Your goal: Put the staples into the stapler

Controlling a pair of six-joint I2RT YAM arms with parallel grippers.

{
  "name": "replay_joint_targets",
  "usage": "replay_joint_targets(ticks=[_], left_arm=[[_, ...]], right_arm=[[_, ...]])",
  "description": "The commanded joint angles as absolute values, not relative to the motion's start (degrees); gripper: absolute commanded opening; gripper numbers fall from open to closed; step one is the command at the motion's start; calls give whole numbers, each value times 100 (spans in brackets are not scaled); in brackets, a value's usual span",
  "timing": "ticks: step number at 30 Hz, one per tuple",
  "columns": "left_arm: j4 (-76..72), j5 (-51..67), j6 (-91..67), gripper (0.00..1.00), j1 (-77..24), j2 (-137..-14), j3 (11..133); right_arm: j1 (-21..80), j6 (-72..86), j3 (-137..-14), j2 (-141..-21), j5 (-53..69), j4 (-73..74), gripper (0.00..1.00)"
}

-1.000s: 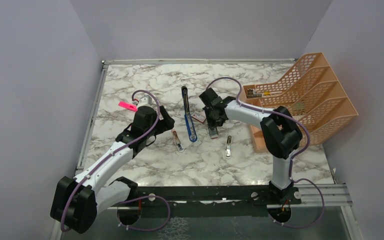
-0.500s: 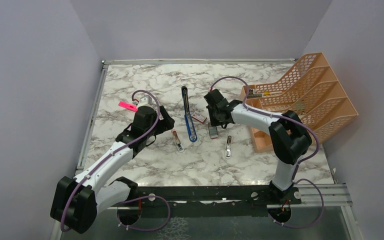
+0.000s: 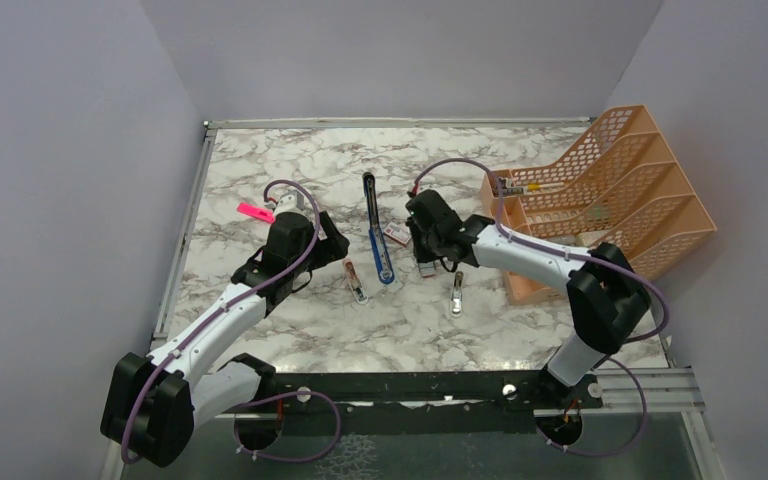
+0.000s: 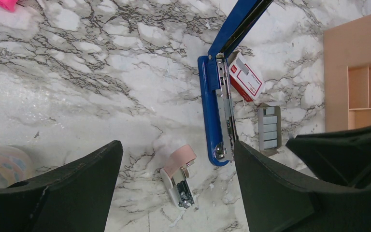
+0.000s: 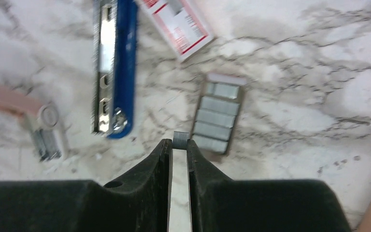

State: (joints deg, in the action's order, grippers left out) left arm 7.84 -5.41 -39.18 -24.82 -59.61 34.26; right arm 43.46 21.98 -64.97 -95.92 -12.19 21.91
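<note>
The stapler (image 3: 378, 235) was long, thin and blue, and it lay opened out flat in the middle of the marble desk (image 3: 290, 160), with its shiny silver rail facing up. The staples (image 5: 180, 139) were a tiny grey block with fine lines on its end. The right gripper (image 5: 179, 147) had its two black fingers pinched together on that block, holding it up over the desk, near the stapler's round end. Just beyond it sat a little tray (image 5: 218, 118) with more grey rows of staples inside, lying flat beside the stapler. A red-and-white box (image 5: 178, 24) lay next to the stapler too, close to the tray. It had small print on its side, but the letters were too tiny and blurry to read. The left gripper (image 4: 176, 147) had its fingers spread wide apart with nothing between them, above a small pink and white thing (image 4: 178, 174) on the desk. No other words or brand names could be made out.
</note>
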Motion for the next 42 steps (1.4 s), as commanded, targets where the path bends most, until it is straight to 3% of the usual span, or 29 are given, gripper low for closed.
replay_joint_targets(ticks=[1, 10, 19, 23, 30, 42], left_arm=[[727, -545, -3902, 85, -2443, -5914, 3474], [761, -546, -3944, 85, -2443, -5917, 3526], [777, -527, -3964, 85, -2443, -5915, 3524], [774, -527, -3964, 85, -2443, -5916, 3518], [775, -527, -3929, 85, -2443, -5922, 3512], [777, -525, -3929, 85, -2443, -5864, 3466]], right_arm=[[4935, 2156, -6184, -9258, -998, 2050, 21], [5650, 1688, -5247, -9188, -359, 1398, 21], [5777, 1537, -4985, -9363, -455, 1248, 21], [5779, 1469, -5039, -9428, -545, 1386, 25], [5776, 1707, -5318, -9332, -730, 1591, 42], [5783, 2560, -6070, -10081, -1619, 2292, 40]])
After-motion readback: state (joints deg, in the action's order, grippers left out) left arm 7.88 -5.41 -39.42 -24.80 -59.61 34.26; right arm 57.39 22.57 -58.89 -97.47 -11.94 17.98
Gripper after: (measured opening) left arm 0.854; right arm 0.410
